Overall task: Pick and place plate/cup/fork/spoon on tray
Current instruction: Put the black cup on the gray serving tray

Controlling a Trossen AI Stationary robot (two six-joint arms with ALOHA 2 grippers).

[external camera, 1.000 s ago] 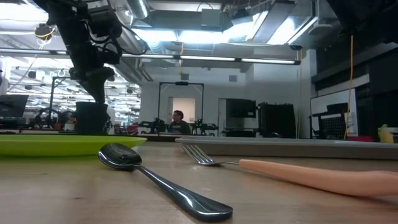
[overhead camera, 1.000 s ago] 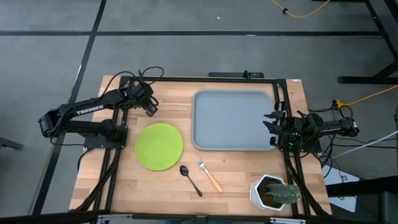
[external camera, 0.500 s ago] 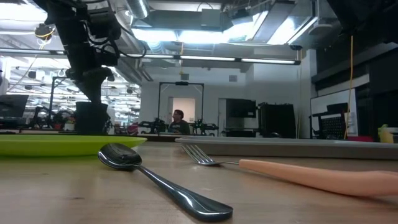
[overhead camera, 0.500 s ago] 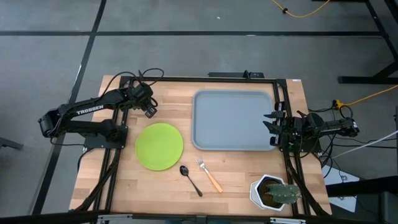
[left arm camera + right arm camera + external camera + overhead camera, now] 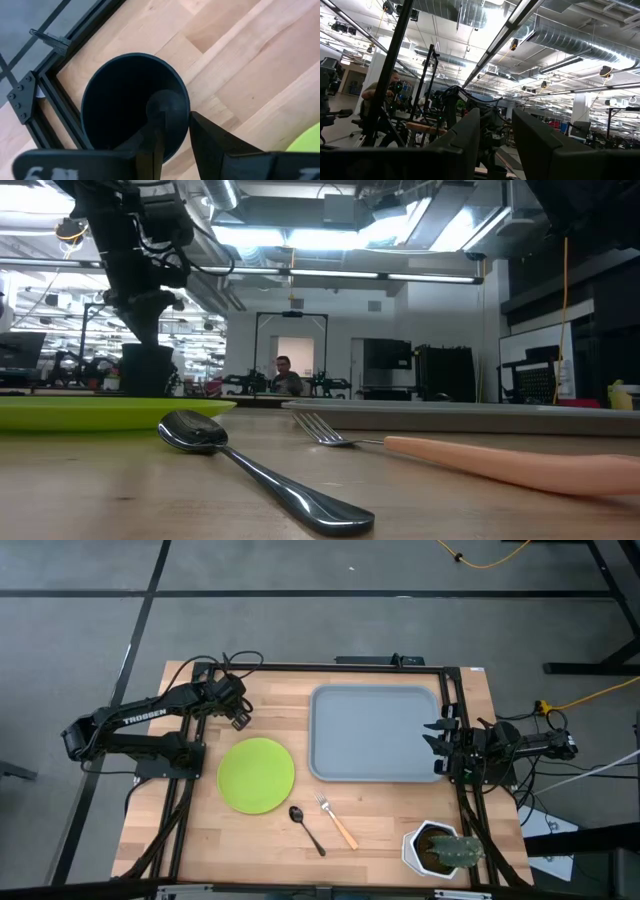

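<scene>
Left end effector (image 5: 172, 137) has its fingers part-open astride the cup (image 5: 131, 100) rim, one inside, one outside, at the bench's (image 5: 380, 815) back-left, cup not lifted. Right end effector (image 5: 432, 745) idles open by the tray (image 5: 372, 732).

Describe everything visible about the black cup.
The cup is a small, near-black cylinder with a smooth matte look, open mouth up and nothing visible inside. It stands upright at the table's far left corner, beyond the plate. The left gripper straddles its rim: one finger inside, one outside. It has not left the wood.
</scene>
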